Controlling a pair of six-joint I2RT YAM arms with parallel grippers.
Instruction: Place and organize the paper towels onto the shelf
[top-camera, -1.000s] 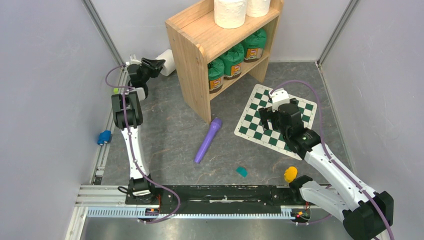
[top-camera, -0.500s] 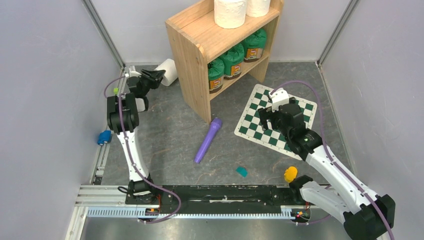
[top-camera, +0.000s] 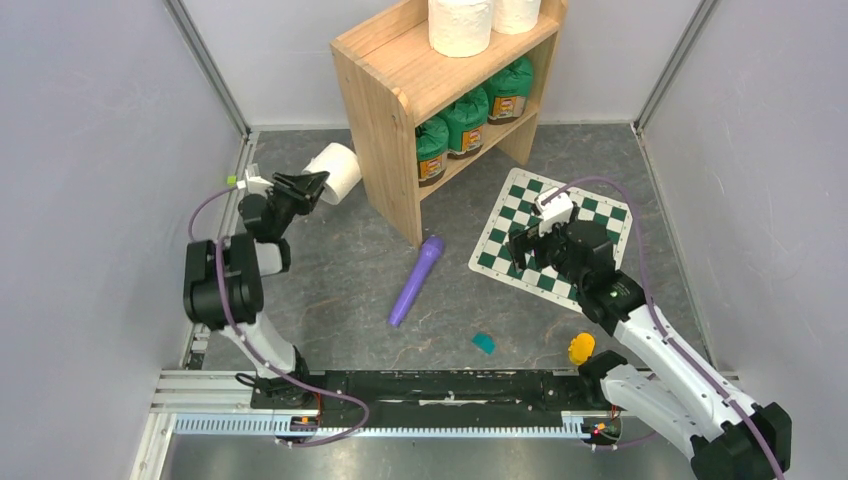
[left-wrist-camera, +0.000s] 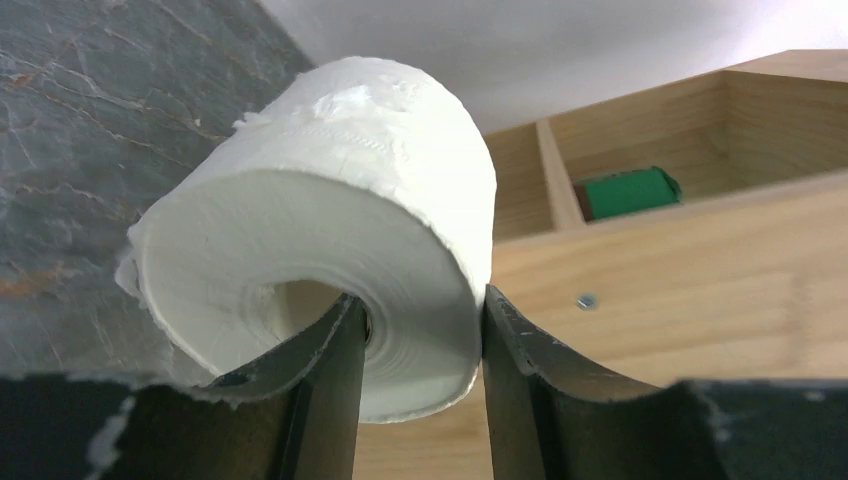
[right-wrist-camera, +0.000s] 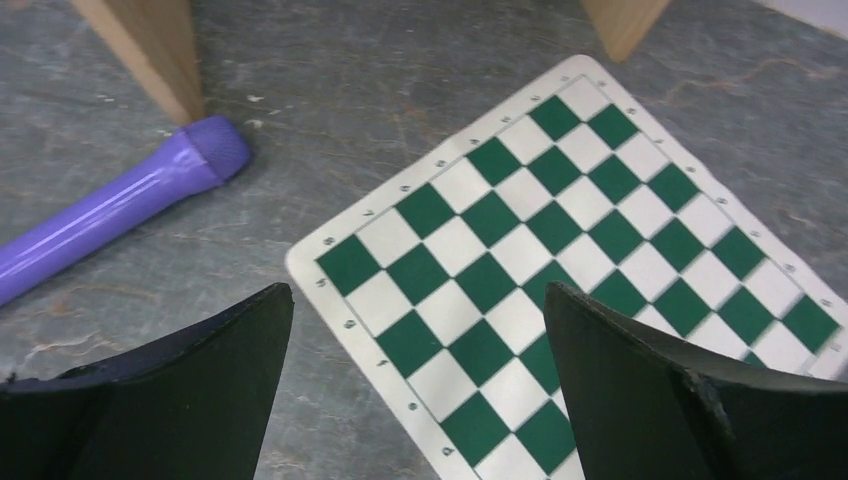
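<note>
A white paper towel roll hangs tilted just left of the wooden shelf. My left gripper is shut on its wall, with one finger inside the hollow core and the other outside. The left wrist view shows the roll pinched between the fingers of the gripper, with the shelf's side panel behind it. Two more rolls stand upright on the shelf's top tier. My right gripper stands open and empty over the left edge of the checkered board.
Three green canisters fill the shelf's lower tier. A green-and-white checkered board lies right of the shelf, a purple cylinder near its left corner. A small teal piece and a yellow object lie near the arm bases.
The left arm has drawn back from the rear wall, bringing the gripped roll nearer and clear of the floor. The right gripper has drifted slightly left and nearer, still open.
</note>
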